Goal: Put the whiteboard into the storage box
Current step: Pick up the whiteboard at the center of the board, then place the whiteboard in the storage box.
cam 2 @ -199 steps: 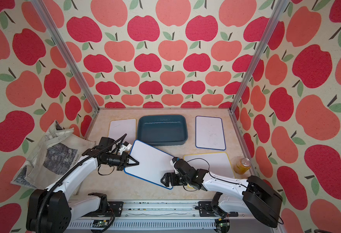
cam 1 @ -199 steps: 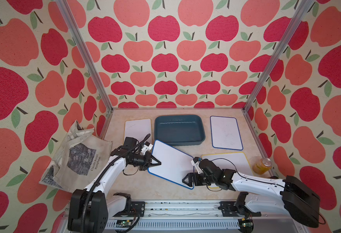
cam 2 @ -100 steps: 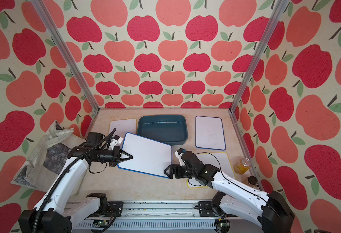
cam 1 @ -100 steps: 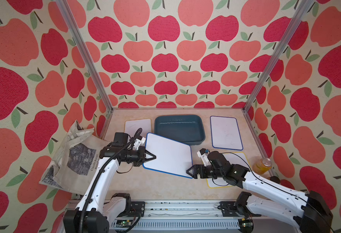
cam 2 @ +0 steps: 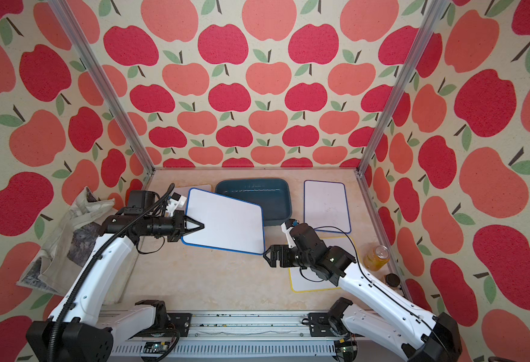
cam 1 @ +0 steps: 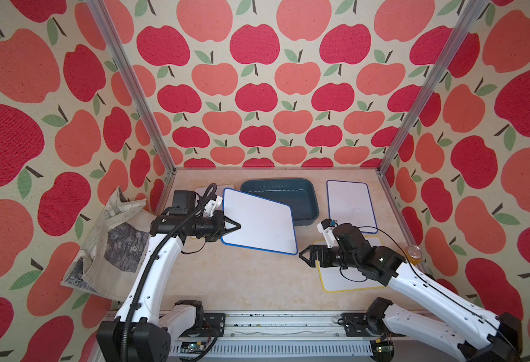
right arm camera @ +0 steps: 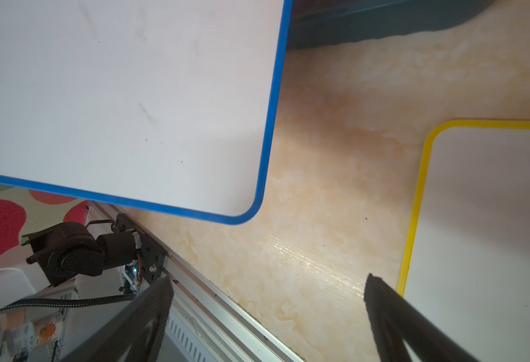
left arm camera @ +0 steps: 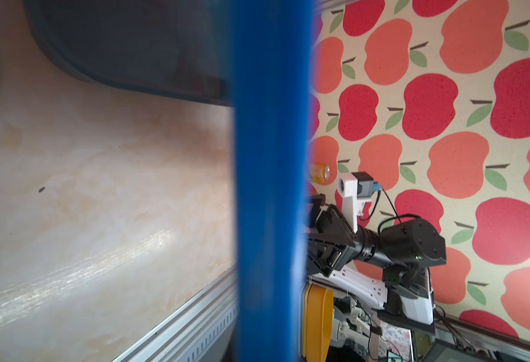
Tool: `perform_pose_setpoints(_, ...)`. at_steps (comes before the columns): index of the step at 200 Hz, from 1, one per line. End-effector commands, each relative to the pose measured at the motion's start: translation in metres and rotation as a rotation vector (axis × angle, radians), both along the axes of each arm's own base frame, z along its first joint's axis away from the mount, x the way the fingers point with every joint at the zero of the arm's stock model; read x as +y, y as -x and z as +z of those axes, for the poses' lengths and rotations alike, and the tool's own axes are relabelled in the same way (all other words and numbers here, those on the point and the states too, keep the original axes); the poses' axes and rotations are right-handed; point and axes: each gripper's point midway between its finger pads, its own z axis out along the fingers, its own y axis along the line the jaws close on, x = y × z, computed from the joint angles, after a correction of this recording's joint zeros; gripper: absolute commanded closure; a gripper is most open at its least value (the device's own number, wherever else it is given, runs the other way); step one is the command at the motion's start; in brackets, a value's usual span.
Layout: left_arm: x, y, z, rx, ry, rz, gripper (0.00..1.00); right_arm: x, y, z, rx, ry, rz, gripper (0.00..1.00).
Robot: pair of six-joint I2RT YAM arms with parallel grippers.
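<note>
While the left gripper (cam 1: 237, 226) is clamped on the short left edge of the blue-rimmed whiteboard (cam 1: 260, 224), the board hangs above the table (cam 1: 241, 282) at frame centre. In both top views its upper right corner overlaps the lower left part of the storage box (cam 1: 288, 192). Not in the box yet. Whether that corner touches the box rim or clears it, I cannot tell from above.

The right gripper (cam 1: 302, 255) has its jaws apart and empty, just off the board's lower right corner and over a corner of the yellow-rimmed whiteboard (cam 1: 351, 282), which lies flat on the table.

Step in hand, as I judge it: carry and place.
- The board sits skewed to the box, so turn it until its long edges run along the box's long walls.
- Shift it toward the upper right of the frame until it is fully over the opening.
- The box looks only a little bigger than the board, so centre it before lowering.
- A one-edge grip may let the free end droop. Keep it level, or let the free end land first, and open only once it rests on the floor.
- Keep the right gripper clear of the path.
</note>
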Motion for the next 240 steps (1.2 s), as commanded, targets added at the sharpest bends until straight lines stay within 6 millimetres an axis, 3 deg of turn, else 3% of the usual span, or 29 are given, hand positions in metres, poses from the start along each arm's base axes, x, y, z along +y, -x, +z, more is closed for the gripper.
perform_pose_setpoints(1, -0.010, -0.039, 0.035, -0.143, 0.032, -0.021, 1.00, -0.016, -0.006, 0.008, -0.036, 0.067, -0.012, 0.01)
perform_pose_setpoints(59, -0.039, -0.107, 0.023, -0.111, 0.028, -0.087, 1.00, -0.032, -0.014, 0.005, -0.021, 0.118, -0.046, 0.01)
perform_pose_setpoints(134, -0.075, -0.172, -0.004, -0.084, 0.034, -0.135, 1.00, -0.031, -0.021, -0.014, 0.030, 0.178, -0.038, 0.01)
perform_pose_setpoints(163, -0.082, -0.180, -0.018, -0.054, 0.023, -0.155, 1.00, -0.029, -0.024, -0.021, 0.054, 0.193, -0.035, 0.01)
perform_pose_setpoints(223, -0.086, -0.172, -0.067, 0.059, -0.018, -0.181, 0.96, -0.022, -0.024, -0.031, 0.092, 0.185, -0.026, 0.01)
perform_pose_setpoints(240, -0.085, -0.171, -0.075, 0.069, -0.031, -0.172, 0.90, -0.022, -0.023, -0.034, 0.102, 0.188, -0.026, 0.01)
